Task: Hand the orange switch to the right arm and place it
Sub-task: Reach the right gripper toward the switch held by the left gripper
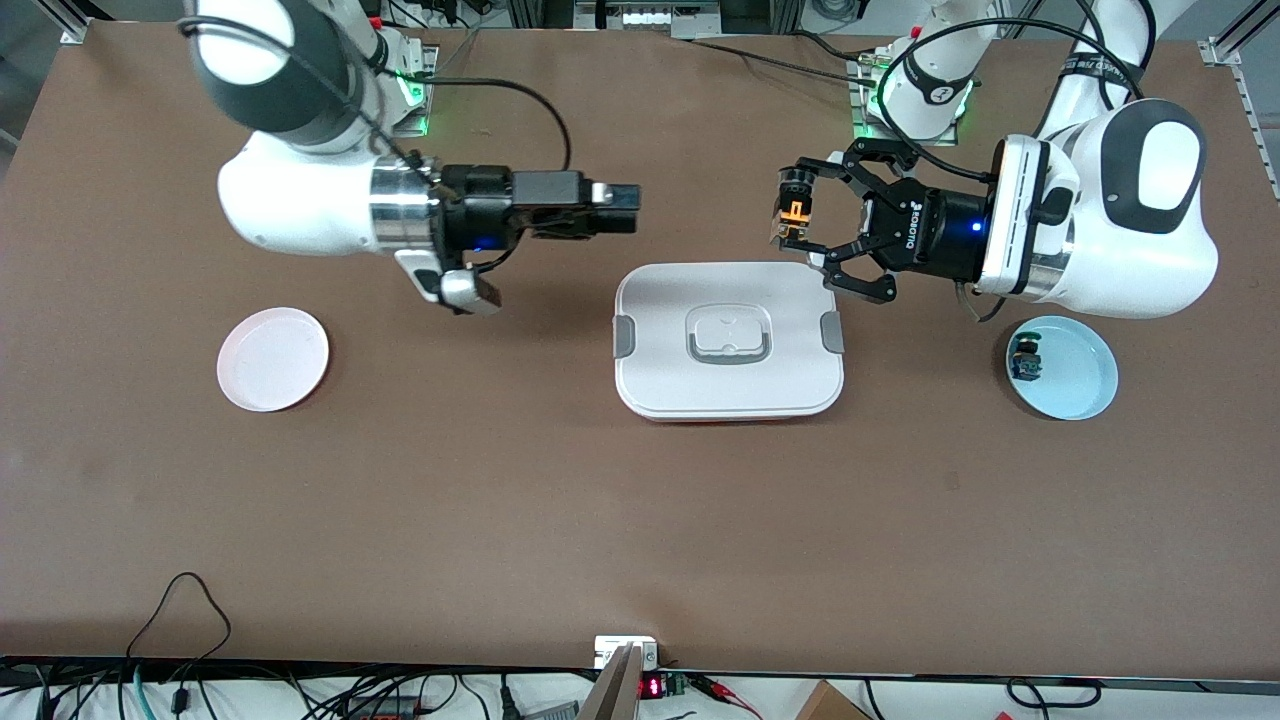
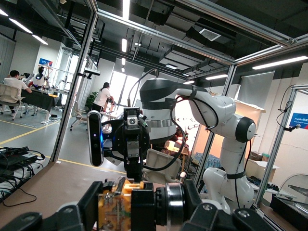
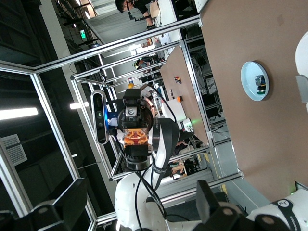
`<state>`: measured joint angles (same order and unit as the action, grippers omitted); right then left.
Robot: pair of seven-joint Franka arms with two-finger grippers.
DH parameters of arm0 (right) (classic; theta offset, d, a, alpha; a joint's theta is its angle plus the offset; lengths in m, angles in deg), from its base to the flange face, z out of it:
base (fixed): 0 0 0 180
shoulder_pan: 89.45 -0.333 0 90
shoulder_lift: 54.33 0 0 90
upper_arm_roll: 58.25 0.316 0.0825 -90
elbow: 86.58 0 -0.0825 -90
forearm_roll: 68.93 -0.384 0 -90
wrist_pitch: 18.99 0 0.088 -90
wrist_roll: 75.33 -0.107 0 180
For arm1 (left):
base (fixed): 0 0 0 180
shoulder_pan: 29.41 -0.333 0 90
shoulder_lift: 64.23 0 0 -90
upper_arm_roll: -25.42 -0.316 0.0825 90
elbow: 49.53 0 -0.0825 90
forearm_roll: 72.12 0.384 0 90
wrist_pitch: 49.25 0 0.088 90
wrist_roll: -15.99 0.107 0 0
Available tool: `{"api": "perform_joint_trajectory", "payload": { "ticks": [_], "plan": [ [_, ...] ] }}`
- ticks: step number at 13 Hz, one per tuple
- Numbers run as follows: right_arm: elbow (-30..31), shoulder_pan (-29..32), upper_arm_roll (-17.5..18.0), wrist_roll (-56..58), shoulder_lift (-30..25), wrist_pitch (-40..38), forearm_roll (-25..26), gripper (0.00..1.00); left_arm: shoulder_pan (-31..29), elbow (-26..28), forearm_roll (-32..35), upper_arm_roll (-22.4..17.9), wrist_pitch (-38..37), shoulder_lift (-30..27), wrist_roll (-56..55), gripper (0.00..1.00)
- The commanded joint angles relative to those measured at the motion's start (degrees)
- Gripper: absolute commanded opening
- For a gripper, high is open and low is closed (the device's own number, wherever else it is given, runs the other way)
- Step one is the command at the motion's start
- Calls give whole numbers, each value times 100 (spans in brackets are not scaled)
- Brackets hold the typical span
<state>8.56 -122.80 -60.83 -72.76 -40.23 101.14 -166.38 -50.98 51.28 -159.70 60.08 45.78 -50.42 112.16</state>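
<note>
My left gripper [image 1: 795, 212], the black claw-fingered one, is shut on the orange switch [image 1: 797, 213] and holds it in the air over the table beside a corner of the white box. In the left wrist view the switch [image 2: 114, 208] sits between the pads, its black head sideways. My right gripper [image 1: 625, 208], slim and black, is open and empty in the air over bare table, pointing at the left gripper with a gap between them. In the right wrist view its fingers [image 3: 72, 202] stand wide apart, and the switch [image 3: 136, 136] shows straight ahead.
A white lidded box [image 1: 728, 385] lies at the table's middle. A pink plate [image 1: 272, 358] lies toward the right arm's end. A light blue plate [image 1: 1075, 385] toward the left arm's end holds a dark-bodied switch [image 1: 1026, 358].
</note>
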Motion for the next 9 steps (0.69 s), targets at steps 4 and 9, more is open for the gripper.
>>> {"api": "perform_joint_trajectory", "payload": {
  "ticks": [4,9],
  "plan": [
    [-706,-962,-49,-28,444,1476,-300,100,-101,106,-180,58,-64,-134,148,0],
    [-1260,-1104,-49,-115,840,1759,-573,100,-101,97,-180,58,-64,-134,139,0]
  ]
}}
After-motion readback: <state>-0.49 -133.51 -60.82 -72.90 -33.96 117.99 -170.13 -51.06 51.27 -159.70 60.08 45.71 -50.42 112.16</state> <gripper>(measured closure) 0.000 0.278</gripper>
